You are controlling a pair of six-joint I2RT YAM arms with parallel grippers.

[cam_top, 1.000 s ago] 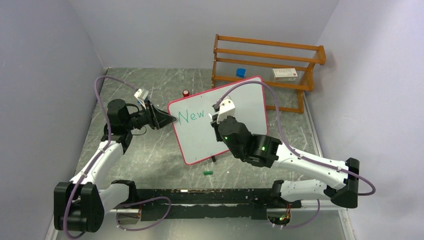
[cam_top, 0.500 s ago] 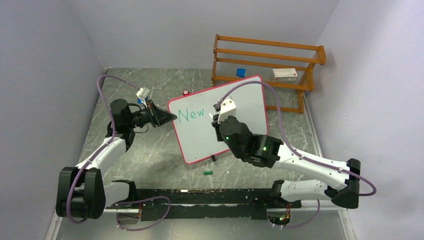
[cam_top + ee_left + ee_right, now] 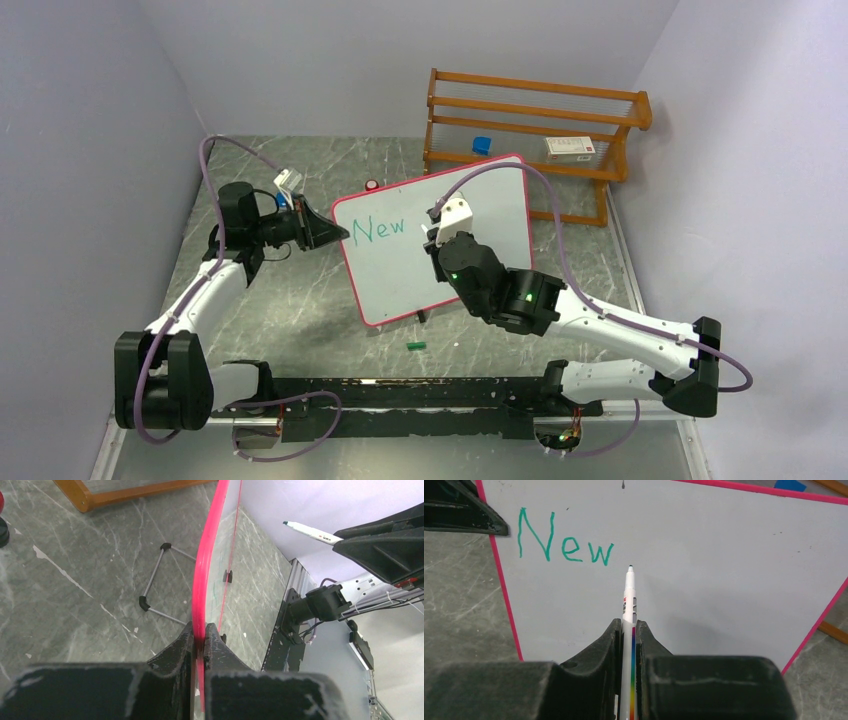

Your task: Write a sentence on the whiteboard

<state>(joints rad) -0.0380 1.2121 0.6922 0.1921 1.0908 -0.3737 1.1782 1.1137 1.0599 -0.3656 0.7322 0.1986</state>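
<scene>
The whiteboard (image 3: 470, 215) with its pink-red rim stands tilted on the grey table, and fills the right wrist view (image 3: 724, 570). Only the green word "New" (image 3: 378, 230) of the sentence shows on it, also in the right wrist view (image 3: 566, 542). My left gripper (image 3: 335, 233) is shut on the board's left rim (image 3: 200, 605). My right gripper (image 3: 628, 627) is shut on a white marker (image 3: 628, 597) with a rainbow stripe. Its green tip sits just right of the "w", close to the board. The marker tip also shows in the left wrist view (image 3: 310, 530).
A wooden rack (image 3: 530, 130) stands behind the board with a white box (image 3: 572, 148) and a blue cap (image 3: 482, 145) on it. A red-topped item (image 3: 372, 186) sits left of the board's top. A green marker cap (image 3: 416, 346) lies in front. The board's wire stand (image 3: 157, 577) rests on the table.
My left arm has shifted slightly, and the board's left edge has moved a little to the left with it. The right gripper and marker have stayed almost still.
</scene>
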